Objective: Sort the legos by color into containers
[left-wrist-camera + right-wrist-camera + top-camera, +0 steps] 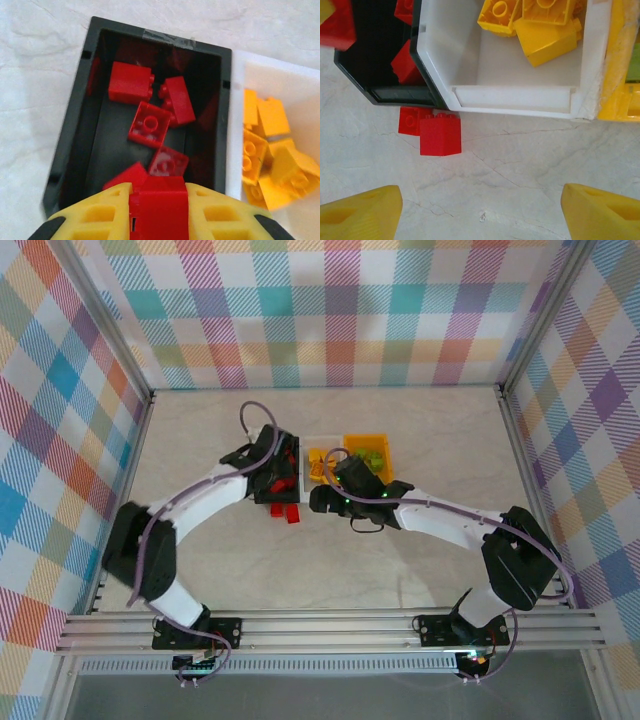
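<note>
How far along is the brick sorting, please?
Done: red bricks lie in the black bin, yellow ones in the white bin, green ones in the orange bin. In hand: the left gripper holds a red brick above the black bin. Left: two red bricks on the table beside it; the right gripper is open.

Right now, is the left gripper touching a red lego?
Touching. Left wrist view: the left gripper is clamped on a red lego, both fingers pressed to its sides, over the black bin.
</note>
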`<state>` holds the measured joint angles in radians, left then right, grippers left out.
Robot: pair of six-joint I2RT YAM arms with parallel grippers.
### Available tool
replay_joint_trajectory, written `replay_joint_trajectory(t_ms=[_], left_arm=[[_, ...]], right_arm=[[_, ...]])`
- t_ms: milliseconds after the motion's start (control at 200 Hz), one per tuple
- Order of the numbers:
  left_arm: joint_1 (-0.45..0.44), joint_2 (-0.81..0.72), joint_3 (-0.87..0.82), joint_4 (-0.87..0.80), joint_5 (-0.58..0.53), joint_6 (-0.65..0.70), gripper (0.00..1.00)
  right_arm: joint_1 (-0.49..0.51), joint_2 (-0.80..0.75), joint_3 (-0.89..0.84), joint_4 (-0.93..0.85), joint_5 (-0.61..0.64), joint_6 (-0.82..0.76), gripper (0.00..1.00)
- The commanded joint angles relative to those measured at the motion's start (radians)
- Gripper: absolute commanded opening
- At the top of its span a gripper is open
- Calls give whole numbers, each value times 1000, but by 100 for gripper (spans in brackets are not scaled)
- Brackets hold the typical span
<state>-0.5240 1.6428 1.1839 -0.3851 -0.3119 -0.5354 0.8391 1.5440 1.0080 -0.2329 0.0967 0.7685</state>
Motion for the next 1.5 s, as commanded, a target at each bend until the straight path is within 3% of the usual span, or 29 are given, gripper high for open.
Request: replay_joint_trajectory(t_ms=[0,80,160,395,605,770,935,1185,1360,1495], left_arm=[[25,83,87,-35,30,15,42],[30,87,118,-40,58,9,62],[27,18,98,-18,94,-5,76],[1,-310,-107,-23,109,-44,100],[1,-597,-348,-103,49,-101,100],[1,-713,-435,-157,32,-129,100],[1,-713,-461,-165,40,-141,100],[1,-681,-469,-149,62,-135,100],[1,-656,-470,-137,84,-105,100],[-1,-639,-489,-123,84,-87,100]], right_arm=[[24,26,-11,-9,8,5,83],[41,47,-1,-5,8,1,83],[56,79,23,-2,10,-6,83],[91,228,158,3,25,-50,78],[101,368,285,-21,26,-70,77],[105,449,366,-89,49,-77,76],[110,485,379,-120,64,-71,68],[109,460,322,-105,107,-74,45],[110,387,279,-70,118,-118,32],[110,271,228,-29,118,-135,29]])
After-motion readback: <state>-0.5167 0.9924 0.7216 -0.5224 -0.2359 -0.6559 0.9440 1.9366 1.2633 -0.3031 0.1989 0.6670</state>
